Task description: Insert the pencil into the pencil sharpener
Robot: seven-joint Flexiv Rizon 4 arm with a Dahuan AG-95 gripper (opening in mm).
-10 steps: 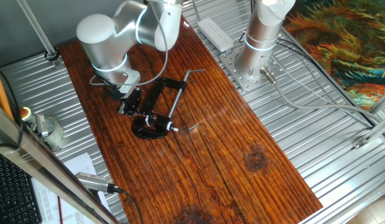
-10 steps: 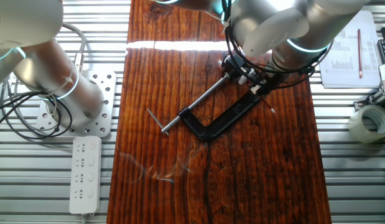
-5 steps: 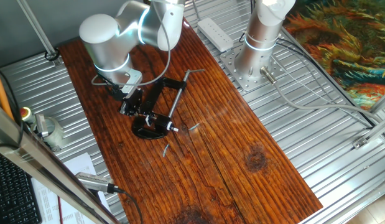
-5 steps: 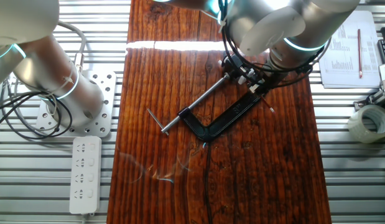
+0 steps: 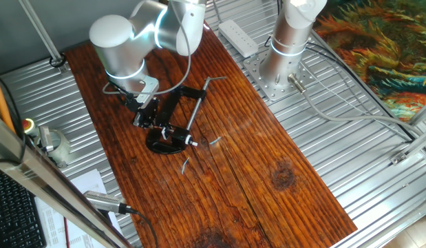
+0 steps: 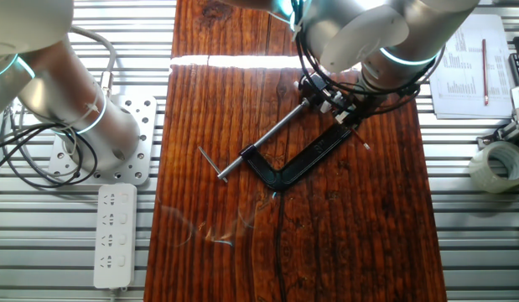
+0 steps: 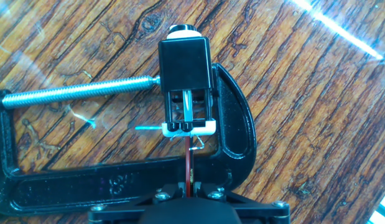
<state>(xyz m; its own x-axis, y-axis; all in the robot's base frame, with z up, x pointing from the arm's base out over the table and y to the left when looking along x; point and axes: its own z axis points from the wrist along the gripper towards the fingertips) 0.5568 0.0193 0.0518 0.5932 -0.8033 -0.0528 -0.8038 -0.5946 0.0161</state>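
Observation:
In the hand view the pencil sharpener (image 7: 185,78) is a small black block with a white front edge. It is held in the clamp between the screw's end and the clamp's jaw. The pencil (image 7: 191,158) is a thin dark-red stick running straight from my gripper (image 7: 191,185) to the sharpener's white front. I cannot tell how deep its tip sits. My gripper is shut on the pencil. In one fixed view my gripper (image 5: 149,118) is low beside the sharpener (image 5: 175,133). In the other fixed view my gripper (image 6: 341,113) partly hides the sharpener and the pencil.
The big black C-clamp (image 7: 239,137) lies flat on the wooden table (image 6: 343,235), its silver screw rod (image 7: 80,90) pointing at the sharpener. A second arm's base (image 5: 288,41), a power strip (image 5: 238,36), a tape roll (image 6: 498,164) and papers (image 6: 469,67) lie off the wood.
The arm has shifted very slightly. The clamp and the sharpener have not moved, and the gripper still holds the pencil.

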